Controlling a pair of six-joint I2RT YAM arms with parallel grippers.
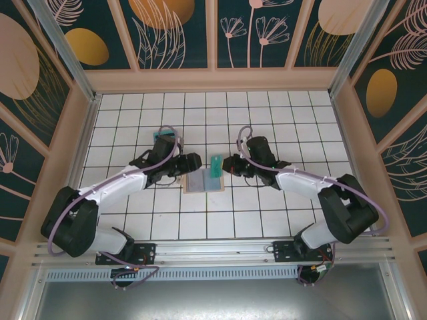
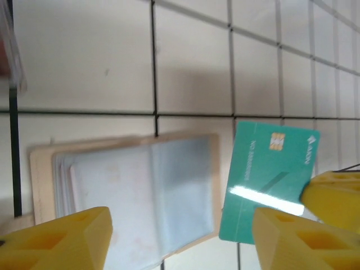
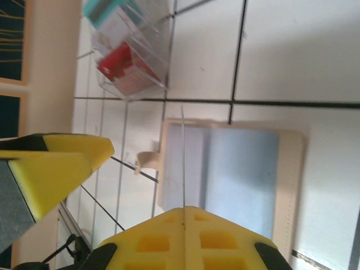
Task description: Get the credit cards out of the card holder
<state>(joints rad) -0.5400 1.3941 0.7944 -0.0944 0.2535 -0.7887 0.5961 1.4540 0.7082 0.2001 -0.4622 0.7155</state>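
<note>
Leaf-print walls (image 1: 173, 33) are enclosing a white tiled table (image 1: 267, 133) with black grid lines. Left arm (image 1: 113, 187) and right arm (image 1: 313, 183) are both reaching toward the table's middle, tips facing each other and close together. Holder (image 1: 202, 182) is lying open and flat between them, blue-grey panel up, tan border showing all round. Left gripper (image 2: 180, 239) is hovering over the holder with yellow fingers (image 2: 62, 239) spread wide and nothing between them. Right gripper (image 3: 184, 225) is pinching the teal card (image 2: 270, 174) by one edge, jaws closed tight on it. Box (image 3: 132, 50) of clear plastic is sitting on the tiles beyond the holder, near the left arm, well apart from the grippers. Teal card is being held just beside the holder's right edge in the left wrist view, chip face showing and tilted. From the right wrist it is showing edge-on as a thin line above the panel. Contact between that card and the holder: cannot tell. Red card (image 3: 124, 67) is lying inside the box.
</note>
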